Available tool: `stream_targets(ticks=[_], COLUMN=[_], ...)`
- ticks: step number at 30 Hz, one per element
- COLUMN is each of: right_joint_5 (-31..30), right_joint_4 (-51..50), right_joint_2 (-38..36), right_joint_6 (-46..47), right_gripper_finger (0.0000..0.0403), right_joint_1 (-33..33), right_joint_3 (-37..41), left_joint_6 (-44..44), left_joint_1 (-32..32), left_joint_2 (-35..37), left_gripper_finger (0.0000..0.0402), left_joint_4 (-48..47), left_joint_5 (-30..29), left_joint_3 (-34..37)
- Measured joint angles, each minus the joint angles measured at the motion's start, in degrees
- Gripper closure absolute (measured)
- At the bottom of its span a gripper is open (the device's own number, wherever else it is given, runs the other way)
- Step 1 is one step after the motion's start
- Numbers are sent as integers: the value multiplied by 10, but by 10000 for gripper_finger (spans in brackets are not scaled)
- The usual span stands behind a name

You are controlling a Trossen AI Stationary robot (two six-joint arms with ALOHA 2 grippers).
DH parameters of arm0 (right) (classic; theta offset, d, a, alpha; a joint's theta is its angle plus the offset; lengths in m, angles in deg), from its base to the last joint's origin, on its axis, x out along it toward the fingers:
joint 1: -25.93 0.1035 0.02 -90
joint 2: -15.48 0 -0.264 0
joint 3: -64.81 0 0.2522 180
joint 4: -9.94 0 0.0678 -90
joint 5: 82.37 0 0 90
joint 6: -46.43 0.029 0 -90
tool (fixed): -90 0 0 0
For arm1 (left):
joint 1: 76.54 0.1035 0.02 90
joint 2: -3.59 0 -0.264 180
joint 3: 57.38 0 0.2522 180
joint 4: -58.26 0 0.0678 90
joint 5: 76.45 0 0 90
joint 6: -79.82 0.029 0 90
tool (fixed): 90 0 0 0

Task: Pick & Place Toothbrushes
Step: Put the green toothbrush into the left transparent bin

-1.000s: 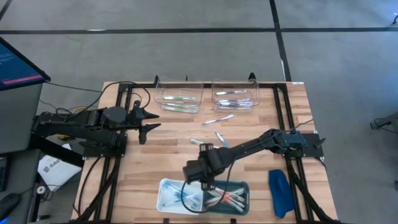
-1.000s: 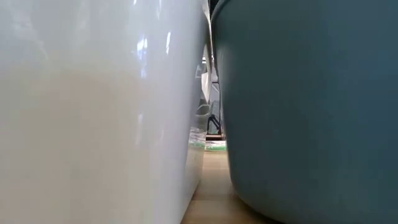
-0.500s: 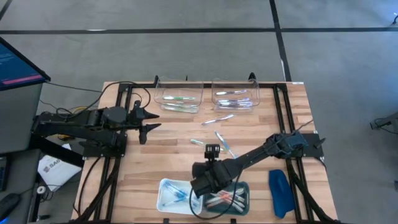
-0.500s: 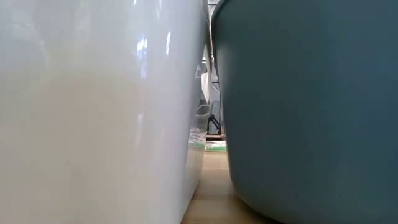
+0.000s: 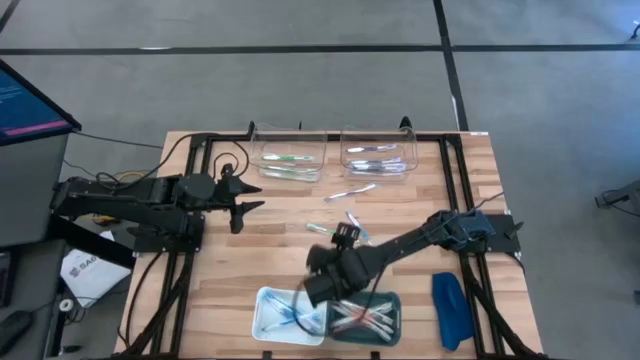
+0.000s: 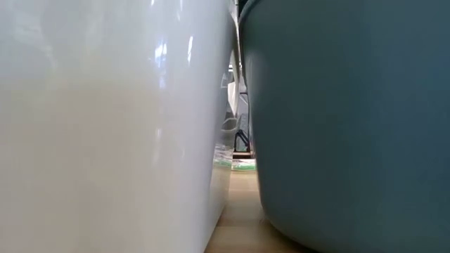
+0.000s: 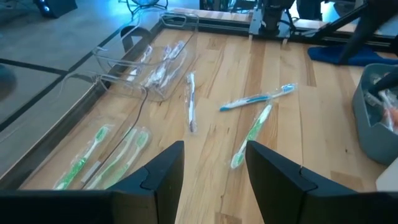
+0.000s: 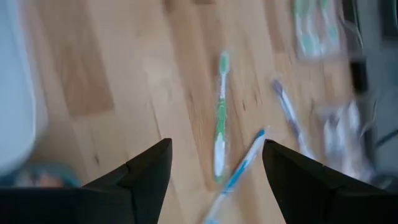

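While empty-jawed, right tool point(image 5: 318, 288) above loose toothbrushes

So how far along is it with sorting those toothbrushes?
Partly done, it seems. Some toothbrushes already lie in the left clear bin and the right clear bin. Nothing is in hand: the right end effector is open and empty above the loose green toothbrush and blue toothbrush. More lie in the white tray and the teal tray.

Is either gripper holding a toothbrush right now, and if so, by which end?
Nothing is held. The right gripper is open and empty above the loose toothbrushes on the table. The left gripper is open and empty too.
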Motion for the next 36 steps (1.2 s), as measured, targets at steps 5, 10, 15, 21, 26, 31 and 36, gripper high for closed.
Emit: stream_targets(ticks=[5,10,15,21,26,31,36], right_joint_5=[1,21,19,21,25,35,62], right_joint_4=[0,0,0,1,5,51,260], right_joint_2=[-3,-3,-3,-3,-23,-108,-279], right_joint_6=[111,100,82,75,104,186,250], right_gripper_finger=[159,159,159,159,159,159,159], right_joint_1=[-31,-63,-83,-69,-60,-51,-44], right_joint_3=[-1,0,0,5,93,279,501], left_joint_6=[0,0,0,1,1,1,1], left_joint_1=[0,0,0,0,0,0,0], left_joint_2=[-8,-8,-8,-8,-8,-8,-8], left_gripper_finger=[234,234,234,234,234,234,234], left_joint_4=[3,2,2,2,2,3,11], left_joint_5=[0,0,0,0,0,0,0], left_joint_3=[0,0,0,0,0,0,0])
